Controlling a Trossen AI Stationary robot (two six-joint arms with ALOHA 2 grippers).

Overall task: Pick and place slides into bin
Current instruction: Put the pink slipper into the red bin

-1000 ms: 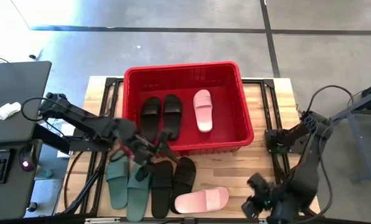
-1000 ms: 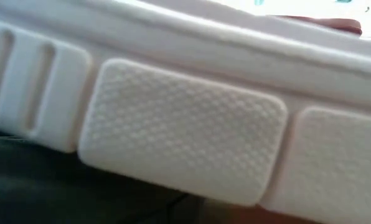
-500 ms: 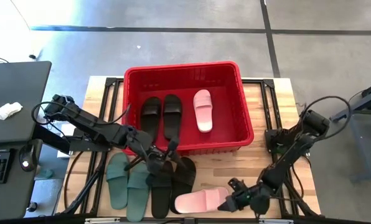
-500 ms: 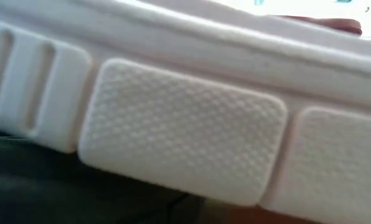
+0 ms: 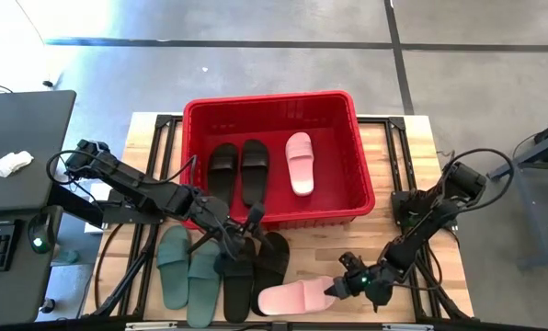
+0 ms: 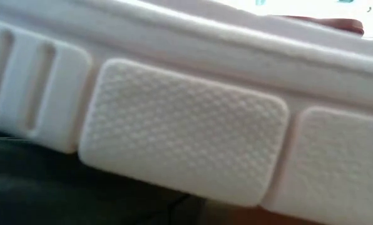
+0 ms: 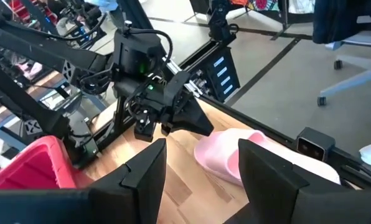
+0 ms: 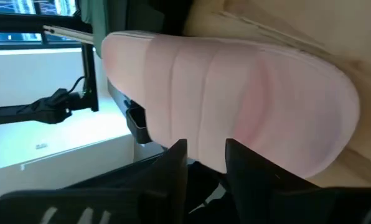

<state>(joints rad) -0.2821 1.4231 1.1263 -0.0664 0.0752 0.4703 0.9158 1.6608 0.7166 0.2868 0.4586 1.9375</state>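
From above: the red bin (image 5: 276,161) holds 3 slides, 2 black (image 5: 238,169) and 1 pink (image 5: 299,163). That leaves 5 on the table in front of it: 2 green (image 5: 188,268), 2 black (image 5: 253,265), and 1 pink slide (image 5: 297,296) lying sideways at the front edge.

The left gripper (image 5: 238,239) sits over the black pair, the right gripper (image 5: 334,289) right at the pink slide's end.

Low view: blocked, just the pale textured sole edge of a slide (image 6: 186,134) filling everything.

Left wrist: fingers (image 7: 145,168) spread, nothing between them, with the pink slide (image 7: 235,158) and the right arm beyond.

Right wrist: fingers (image 8: 176,158) parted with a narrow gap, the pink slide (image 8: 235,99) just ahead, not gripped yet, I'd say. Roughly 3 of 8 done.
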